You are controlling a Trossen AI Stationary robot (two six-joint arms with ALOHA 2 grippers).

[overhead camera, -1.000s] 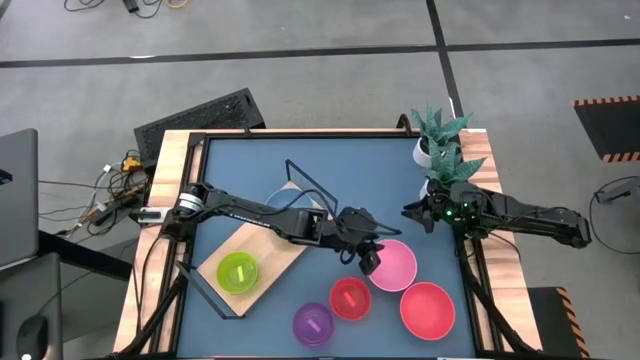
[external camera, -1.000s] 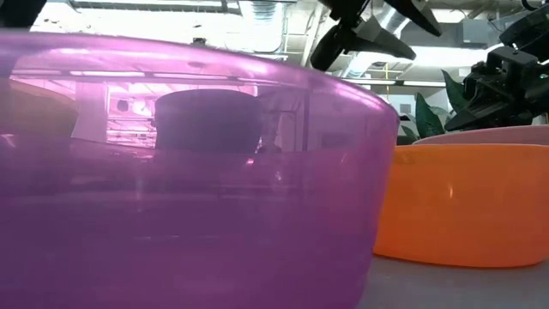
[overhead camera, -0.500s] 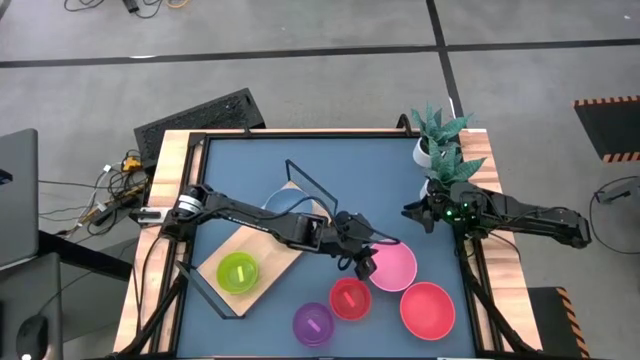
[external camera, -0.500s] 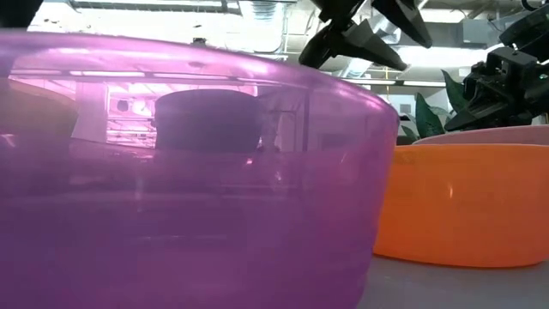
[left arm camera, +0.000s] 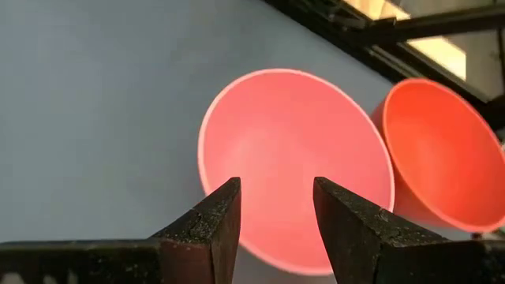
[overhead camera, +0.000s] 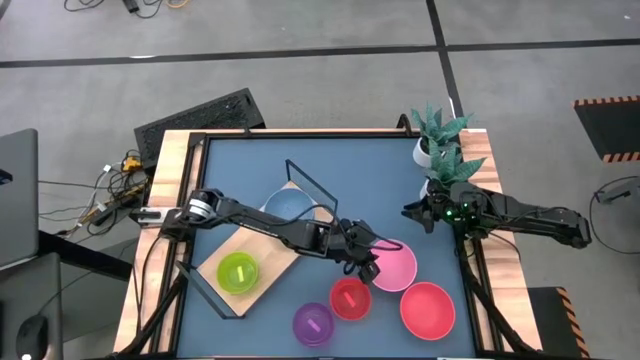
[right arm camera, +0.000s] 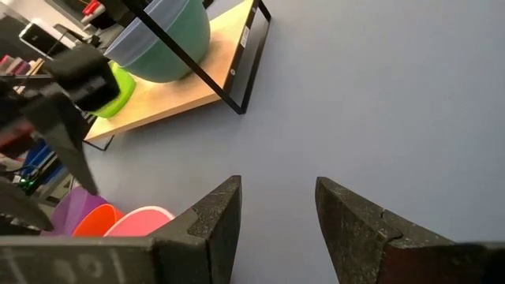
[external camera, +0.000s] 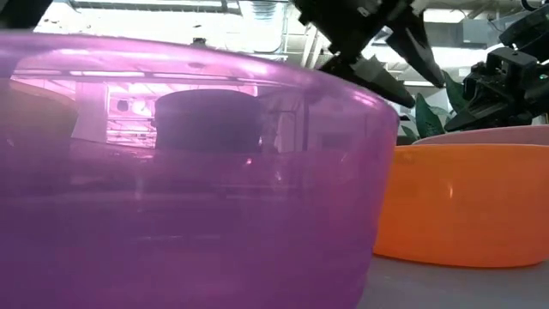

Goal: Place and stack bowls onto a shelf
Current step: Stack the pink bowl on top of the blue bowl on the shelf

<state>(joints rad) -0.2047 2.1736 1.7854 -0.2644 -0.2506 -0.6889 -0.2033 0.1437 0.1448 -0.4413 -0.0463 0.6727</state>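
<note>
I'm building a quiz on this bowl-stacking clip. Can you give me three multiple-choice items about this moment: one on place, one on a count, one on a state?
1. Where is the left gripper?
A. over the pink bowl's rim
B. over the shelf
C. beside the plant pots

2. How many bowls sit off the shelf on the table?
A. two
B. four
C. six

3. How do the left gripper's fingers stand?
A. clamped on a bowl
B. apart, holding nothing
C. hidden

Answers: 1 A, the high view shows it at the pink bowl's edge; 2 B, pink, large red, small red and purple; 3 B, the left wrist view shows an empty gap.
</note>
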